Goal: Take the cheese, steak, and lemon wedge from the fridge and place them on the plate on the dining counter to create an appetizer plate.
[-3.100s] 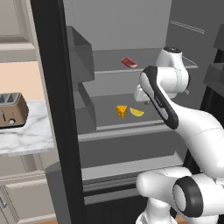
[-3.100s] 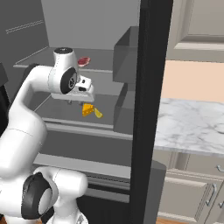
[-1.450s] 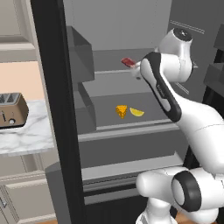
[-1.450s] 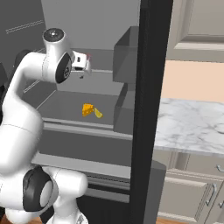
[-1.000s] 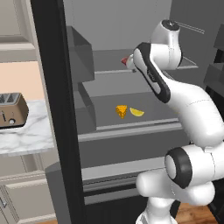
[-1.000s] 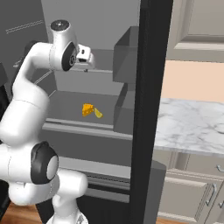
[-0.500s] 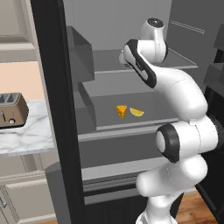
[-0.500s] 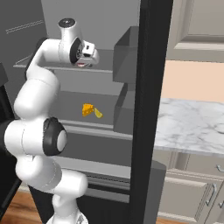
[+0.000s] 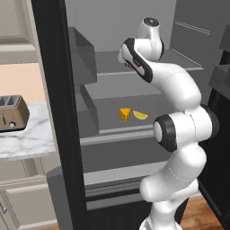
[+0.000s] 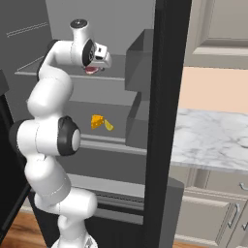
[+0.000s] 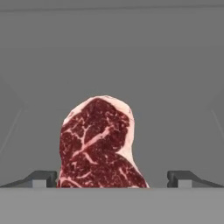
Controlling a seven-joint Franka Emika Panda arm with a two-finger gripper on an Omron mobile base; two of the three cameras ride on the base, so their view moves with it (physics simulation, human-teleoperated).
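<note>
The white arm reaches up into the open fridge, its hand at the level of the upper grey shelf. In the hand view the gripper is spread wide — its two dark fingertips stand far apart at the bottom, with nothing pinched between them. The steak lies flat on the shelf directly ahead, dark red with white marbling and a pale fatty edge along its far and right sides; its near end sits between the two fingertips but touches neither of them.

From the right base view the steak shows as a small red patch just under the hand on the upper shelf, near the shelf's front edge. In the left base view it is a sliver of red beside the arm's wrist.

One shelf lower, the cheese — a chunky orange-yellow wedge — sits toward the front, and the lemon wedge lies just to its right, close but apart. The right base view shows the same pair, cheese and lemon wedge, on that middle shelf.

To the left of the fridge, a toaster stands on a marble counter.
</note>
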